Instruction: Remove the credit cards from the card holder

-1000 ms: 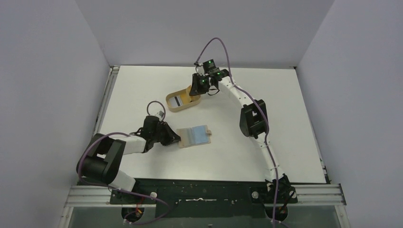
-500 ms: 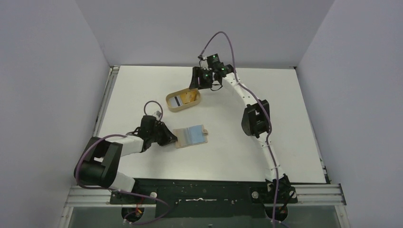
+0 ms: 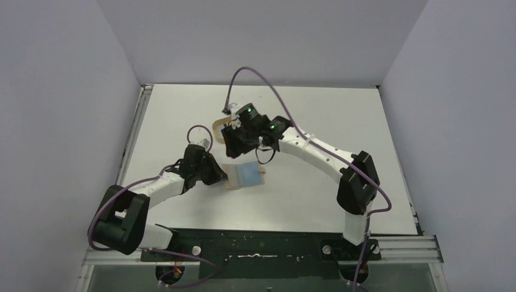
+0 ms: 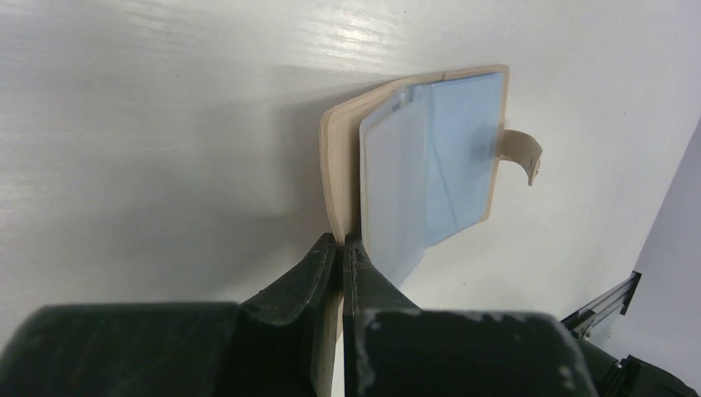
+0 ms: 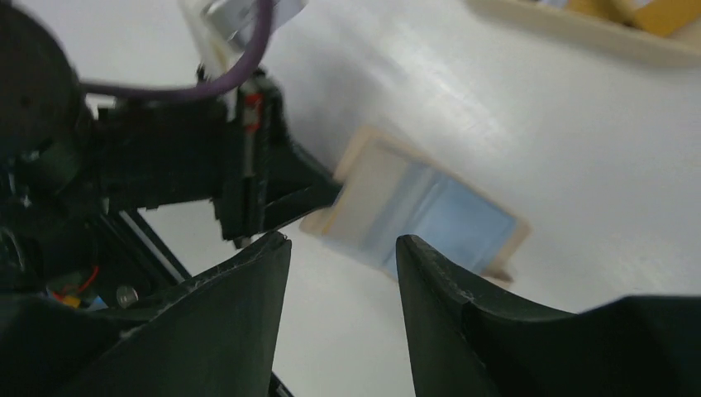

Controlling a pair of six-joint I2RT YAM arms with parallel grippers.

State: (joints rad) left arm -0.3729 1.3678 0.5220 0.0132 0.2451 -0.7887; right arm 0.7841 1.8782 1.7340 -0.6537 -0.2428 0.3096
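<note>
The tan card holder (image 3: 243, 175) lies open on the table, snap tab (image 4: 522, 157) pointing away from the left arm. A light blue credit card (image 4: 459, 157) sits in its clear sleeves. My left gripper (image 3: 224, 177) is shut on the holder's left edge (image 4: 335, 182), pinning it down. My right gripper (image 5: 343, 244) is moving well above and behind the holder, open, with nothing between its fingers. In the right wrist view the holder (image 5: 355, 186) and the blue card (image 5: 455, 223) lie beyond its fingertips.
The oval wooden tray (image 3: 216, 126) stands behind the holder, mostly hidden by the right wrist. Its rim (image 5: 579, 37) shows in the right wrist view, with a yellow-orange card (image 5: 653, 12) inside. White walls close the table on three sides.
My right gripper has opened, left the tray at the back and swung forward and left towards the card holder. The left gripper keeps its hold on the holder's edge.
</note>
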